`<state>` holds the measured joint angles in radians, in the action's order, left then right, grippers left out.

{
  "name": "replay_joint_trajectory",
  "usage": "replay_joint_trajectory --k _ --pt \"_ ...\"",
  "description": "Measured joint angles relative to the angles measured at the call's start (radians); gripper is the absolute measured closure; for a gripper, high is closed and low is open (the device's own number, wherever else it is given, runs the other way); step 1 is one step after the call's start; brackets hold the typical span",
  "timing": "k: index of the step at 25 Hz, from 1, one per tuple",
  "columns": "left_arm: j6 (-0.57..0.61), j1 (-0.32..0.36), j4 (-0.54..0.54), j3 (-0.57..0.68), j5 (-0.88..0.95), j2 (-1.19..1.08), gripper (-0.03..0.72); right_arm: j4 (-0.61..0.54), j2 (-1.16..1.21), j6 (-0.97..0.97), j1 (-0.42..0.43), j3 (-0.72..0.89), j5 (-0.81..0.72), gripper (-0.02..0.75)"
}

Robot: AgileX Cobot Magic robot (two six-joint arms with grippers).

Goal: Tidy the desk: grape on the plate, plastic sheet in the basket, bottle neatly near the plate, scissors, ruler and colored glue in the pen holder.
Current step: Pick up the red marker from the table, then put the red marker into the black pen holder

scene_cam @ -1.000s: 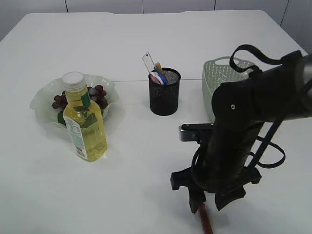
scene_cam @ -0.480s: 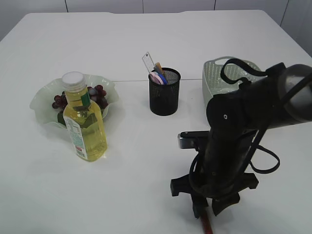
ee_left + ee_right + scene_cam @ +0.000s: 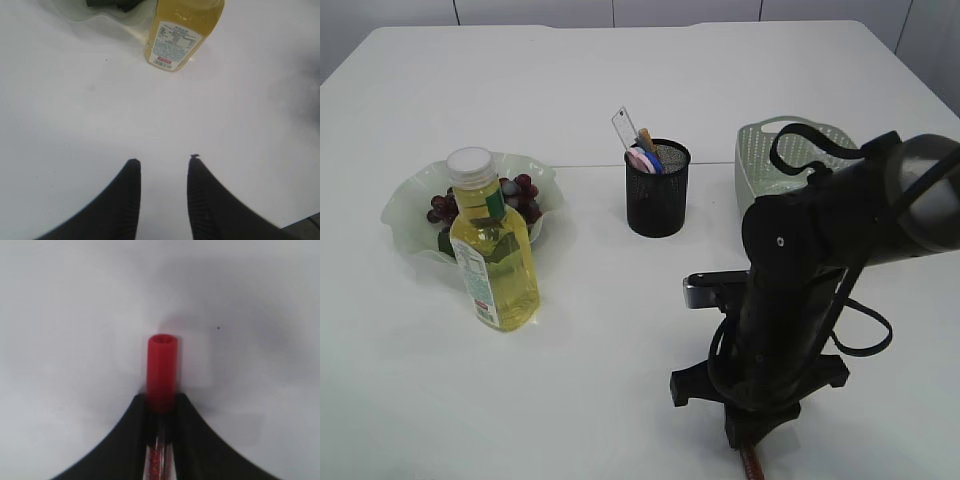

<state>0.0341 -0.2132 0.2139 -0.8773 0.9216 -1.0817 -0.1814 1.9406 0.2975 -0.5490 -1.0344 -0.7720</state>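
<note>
a: colored glue (image 3: 162, 371), that red-capped tube, is lying on the table at the near right edge, and the right gripper (image 3: 161, 407) has its fingers pressed against both sides of the tube just behind the cap.

b: a second ago that gripper was hanging higher with its fingers apart over the tube. now it has dropped right down onto it.

a: so i'd say the grasp is about made, and lifting it over to the pen holder (image 3: 658, 187) comes next. the holder already has the ruler (image 3: 624, 127) and some handles sticking out, probably the scissors, though i can't tell for sure.

b: from where we stand you barely see the glue (image 3: 750, 464), just a red sliver under the arm. the wrist camera is what shows the cap and the clamp on it.

a: and the other wrist camera shows the left gripper (image 3: 163, 165) hovering over bare table, fingers apart with a narrow gap, nothing in them, and the bottle (image 3: 183, 31) standing ahead of it.

b: the bottle (image 3: 495, 247) stands touching the front of the plate (image 3: 405, 205), with grapes (image 3: 516, 193) already on the plate. the basket (image 3: 765, 155) sits behind the right arm; i can't see inside it.
</note>
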Motion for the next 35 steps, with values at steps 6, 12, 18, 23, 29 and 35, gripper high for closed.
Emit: replay_joint_trajectory --k 6,12,18,23,29,35 --pt "0.0 0.0 0.0 0.0 -0.001 0.0 0.447 -0.081 0.0 -0.112 0.0 0.0 -0.002 0.655" --pt "0.0 0.0 0.0 0.0 -0.012 0.0 0.447 -0.315 -0.066 -0.385 0.005 0.0 -0.003 0.657" --pt "0.0 0.0 0.0 0.0 -0.021 0.0 0.447 -0.576 -0.154 -0.659 0.076 -0.033 -0.025 0.658" --pt "0.0 0.0 0.0 0.0 -0.022 0.0 0.447 -0.824 -0.17 -0.893 0.201 -0.076 -0.121 0.659" --pt "0.0 0.0 0.0 0.0 -0.014 0.0 0.447 -1.048 -0.17 -1.09 0.35 -0.123 -0.2 0.661" --pt "0.0 0.0 0.0 0.0 -0.01 0.0 0.447 -1.159 -0.17 -1.231 0.426 -0.172 -0.207 0.662"
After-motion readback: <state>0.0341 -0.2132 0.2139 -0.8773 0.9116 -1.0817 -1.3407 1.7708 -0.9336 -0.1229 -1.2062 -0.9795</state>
